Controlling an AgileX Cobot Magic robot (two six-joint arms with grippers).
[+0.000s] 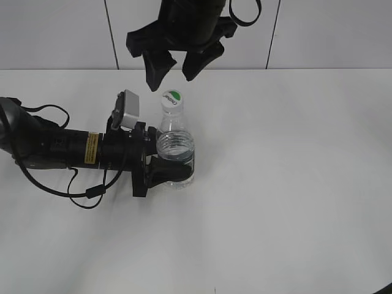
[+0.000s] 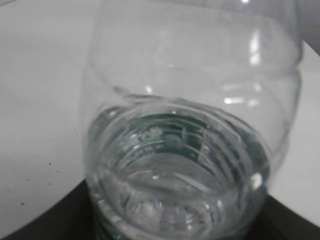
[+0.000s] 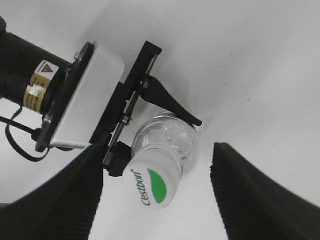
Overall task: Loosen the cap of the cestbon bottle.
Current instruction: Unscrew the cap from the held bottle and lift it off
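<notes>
You see the bottle [image 1: 176, 147] standing upright on the white table [image 1: 294, 184], a bit left of the middle. It is clear plastic w/ water inside, and the cap [image 1: 173, 98] is on top, white w/ a green mark and small letters.

The left gripper [image 1: 174, 162] comes in from the left side, arm lying low along the table, and it is clamped around the lower body of the bottle, one finger on the far side and one on the near side. In the left wrist view you see the bottle [image 2: 190, 145] very close, filling the picture, w/ green from the label showing through the water; dark parts of the fingers are visible at the bottom there.

The right gripper [image 1: 174, 68] hangs above the cap, jaws spread apart, and it grasps nothing. Its two dark fingers [image 1: 158, 68] stand left and right of the cap but higher, not touching it. In the right wrist view you look down on the cap [image 3: 151, 186] between the two ribbed pads [image 3: 250, 195], w/ clear gap on both sides. The left gripper [image 3: 160, 125] is visible there too, holding the bottle [image 3: 170, 137] under the cap.
</notes>
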